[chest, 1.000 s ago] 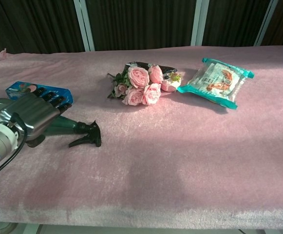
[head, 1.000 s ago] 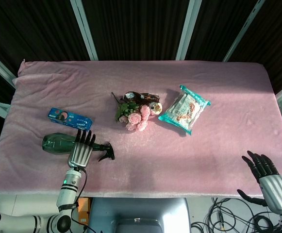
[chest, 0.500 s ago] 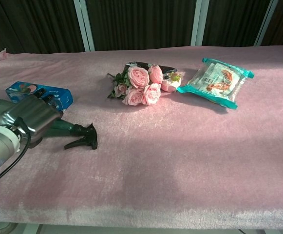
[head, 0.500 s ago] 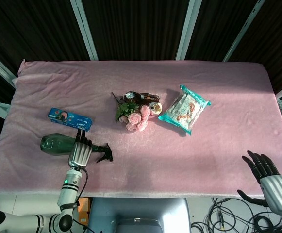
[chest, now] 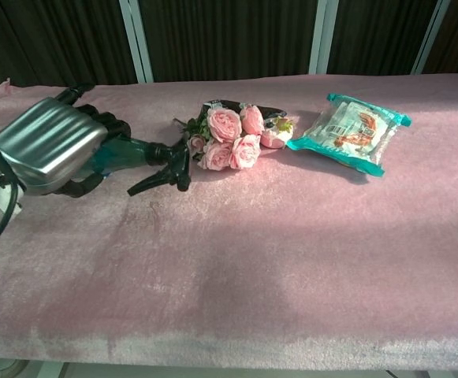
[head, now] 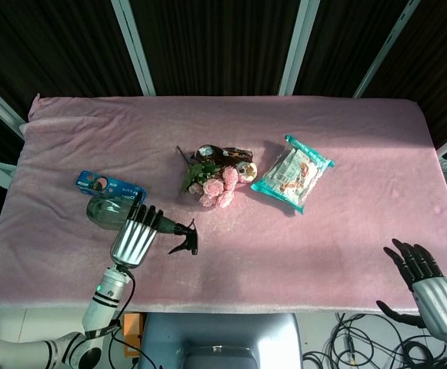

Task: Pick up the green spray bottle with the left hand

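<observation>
The green spray bottle hangs above the pink cloth, lying sideways with its black trigger head pointing right. My left hand grips it around the neck end of the body. In the chest view the left hand fills the left side and hides most of the spray bottle; only the neck and the black trigger head show, close to the roses. My right hand hangs over the table's front right edge, fingers spread, holding nothing.
A blue biscuit box lies just behind the bottle. A bunch of pink roses lies mid-table, with a teal snack packet to its right. The pink cloth covers the whole table.
The left hand closed around the bottle and raised it off the cloth, carrying it to the right and toward the roses. The right hand has not moved.
</observation>
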Robot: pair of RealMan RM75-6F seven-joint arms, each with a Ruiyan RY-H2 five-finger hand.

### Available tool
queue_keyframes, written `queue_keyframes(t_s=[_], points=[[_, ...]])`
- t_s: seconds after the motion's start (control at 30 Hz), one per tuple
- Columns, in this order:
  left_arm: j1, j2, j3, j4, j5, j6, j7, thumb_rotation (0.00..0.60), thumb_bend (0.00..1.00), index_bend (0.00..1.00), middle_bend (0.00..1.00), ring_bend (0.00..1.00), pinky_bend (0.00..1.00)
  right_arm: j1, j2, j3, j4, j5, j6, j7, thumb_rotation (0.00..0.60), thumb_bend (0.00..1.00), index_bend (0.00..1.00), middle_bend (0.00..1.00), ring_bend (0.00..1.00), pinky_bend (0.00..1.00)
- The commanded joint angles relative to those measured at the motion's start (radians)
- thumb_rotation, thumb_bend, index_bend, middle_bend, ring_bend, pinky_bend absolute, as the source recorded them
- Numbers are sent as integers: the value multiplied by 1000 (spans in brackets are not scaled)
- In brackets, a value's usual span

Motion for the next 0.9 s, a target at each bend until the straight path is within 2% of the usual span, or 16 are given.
queue_keyframes(t_s=[0.03, 0.13, 0.27, 0.37, 0.57, 0.7, 0.8, 0.9], points=[[63, 115, -61, -127, 123, 136, -500, 600, 515, 751, 780, 421, 5, 1, -1, -2, -3, -4, -2, -7, 600, 335, 0, 0, 0, 0], [99, 148, -102, -208, 109, 153, -733, 600, 521, 754, 782, 422, 4, 1, -3, -2, -5, -5, -3, -12, 600, 335, 0, 0, 0, 0], [140, 199, -125, -272, 41, 98, -939, 600, 525, 756, 783, 421, 1, 2, -4, -1, -7, -3, -6, -15, 600, 335, 0, 0, 0, 0], [158, 211, -124, -233, 33, 67, -1005, 600, 524, 758, 785, 417, 0, 6, -6, -2, -8, -2, -15, -19, 600, 335, 0, 0, 0, 0], [179, 228, -148, -251, -32, -39, -1178, 600, 528, 760, 783, 408, 0, 7, -6, -3, -11, 5, -23, -22, 600, 335, 0, 0, 0, 0], [192, 228, -151, -214, -46, -95, -1262, 600, 527, 759, 781, 398, 0, 5, -5, -2, -11, 6, -18, -19, 600, 335, 0, 0, 0, 0], [195, 224, -149, -176, -38, -128, -1305, 600, 526, 759, 779, 393, 0, 6, -5, -3, -11, 6, -20, -19, 600, 335, 0, 0, 0, 0], [200, 209, -154, -143, -4, -114, -1319, 600, 521, 759, 775, 389, 0, 6, -5, -4, -11, 4, -21, -19, 600, 335, 0, 0, 0, 0]])
